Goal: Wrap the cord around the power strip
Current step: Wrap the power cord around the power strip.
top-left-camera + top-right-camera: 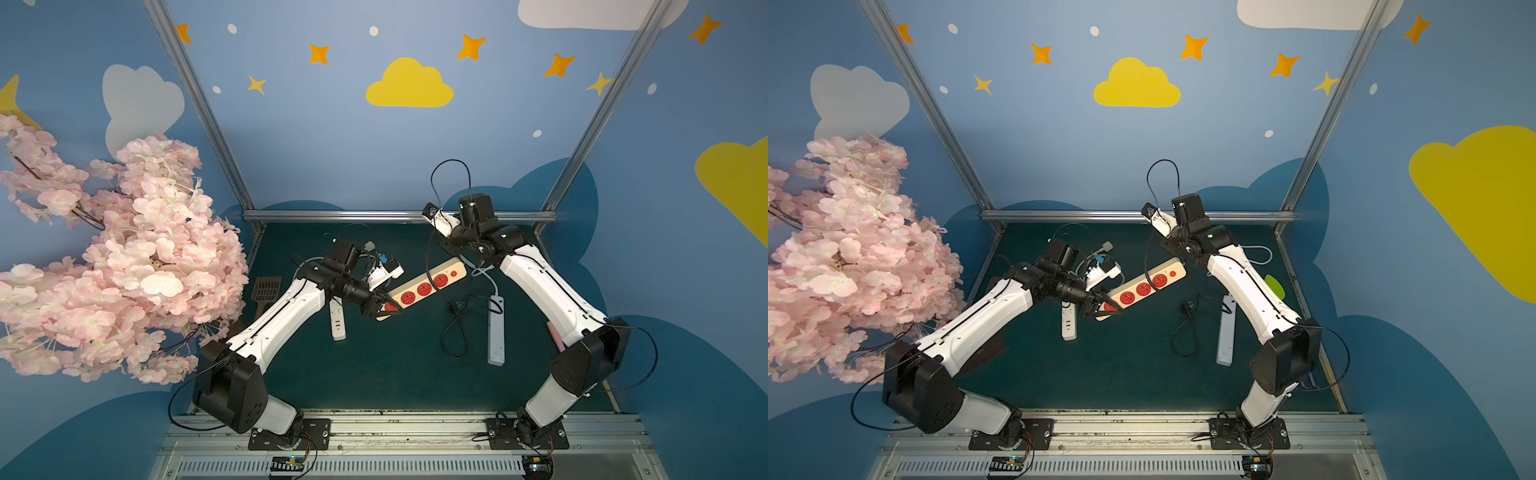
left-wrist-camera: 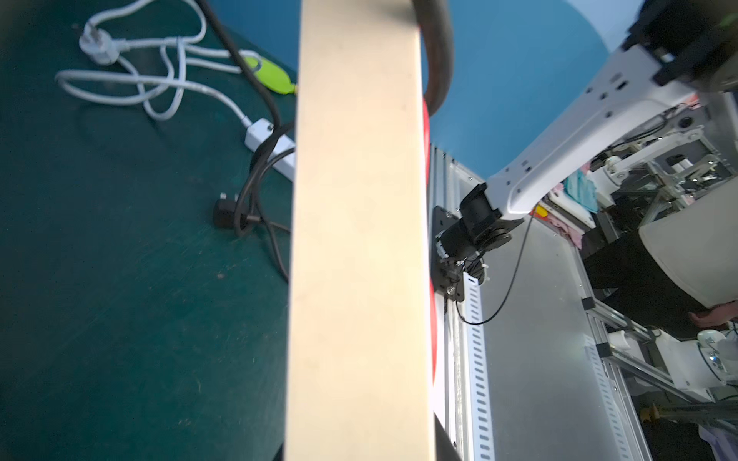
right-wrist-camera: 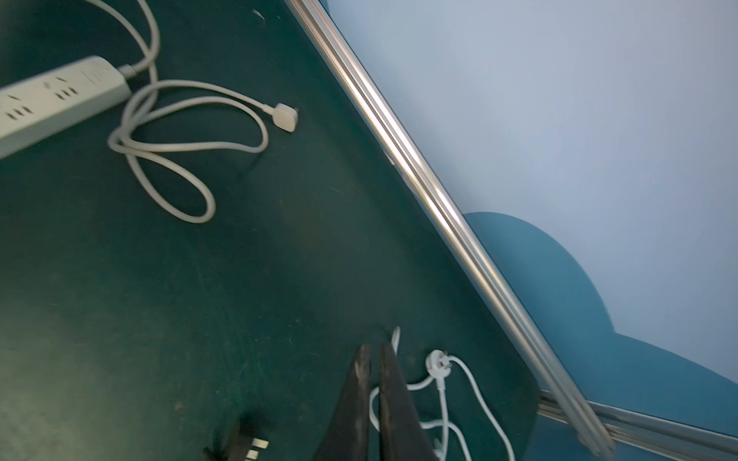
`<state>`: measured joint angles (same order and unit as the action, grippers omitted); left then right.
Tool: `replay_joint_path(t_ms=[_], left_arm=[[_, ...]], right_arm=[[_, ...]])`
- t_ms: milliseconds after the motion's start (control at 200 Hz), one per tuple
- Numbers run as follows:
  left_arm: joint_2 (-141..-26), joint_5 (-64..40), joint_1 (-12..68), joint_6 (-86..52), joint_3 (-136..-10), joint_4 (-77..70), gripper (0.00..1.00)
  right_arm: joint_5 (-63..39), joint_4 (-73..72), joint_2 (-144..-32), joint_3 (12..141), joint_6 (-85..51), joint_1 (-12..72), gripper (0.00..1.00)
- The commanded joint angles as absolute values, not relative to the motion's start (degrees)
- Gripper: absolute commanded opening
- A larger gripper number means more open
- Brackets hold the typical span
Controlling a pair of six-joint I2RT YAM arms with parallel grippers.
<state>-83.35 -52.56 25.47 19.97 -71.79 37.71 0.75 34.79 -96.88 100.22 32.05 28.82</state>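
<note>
The beige, red-socketed power strip point(image 1: 424, 286) is pinched at its near end by the left hand point(image 1: 386, 306), raised off the dark green surface point(image 1: 374, 365). Its long axis is aimed at the farther right hand point(image 3: 373, 353), pressed together beside the black cord point(image 2: 261, 86).

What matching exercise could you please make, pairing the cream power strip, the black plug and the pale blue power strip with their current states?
Things:
1. cream power strip
2. black plug
3. pale blue power strip

States:
A. lying flat on the mat beside the right arm
B. gripped at one end by the left gripper
C. loose on the mat, its black cord looped next to it

Pairs: 1-B; 2-C; 3-A
</note>
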Motion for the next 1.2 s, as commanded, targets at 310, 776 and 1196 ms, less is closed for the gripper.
replay_joint_path(t_ms=[310, 776, 1196], left_arm=[[-74.3, -59.3, 23.5, 0.1, -68.4, 4.6, 0.03], [-74.4, -46.9, 16.9, -11.4, -69.4, -4.2, 0.03], [-85.8, -14.3, 9.8, 2.5, -84.9, 24.9, 0.03]], right_arm=[[-15.9, 11.8, -100.1, 88.7, 2.1, 21.2, 0.46], [-15.7, -4.5, -105.3, 75.0, -7.1, 22.7, 0.19], [10.2, 2.8, -87.4, 58.5, 15.7, 37.5, 0.00]])
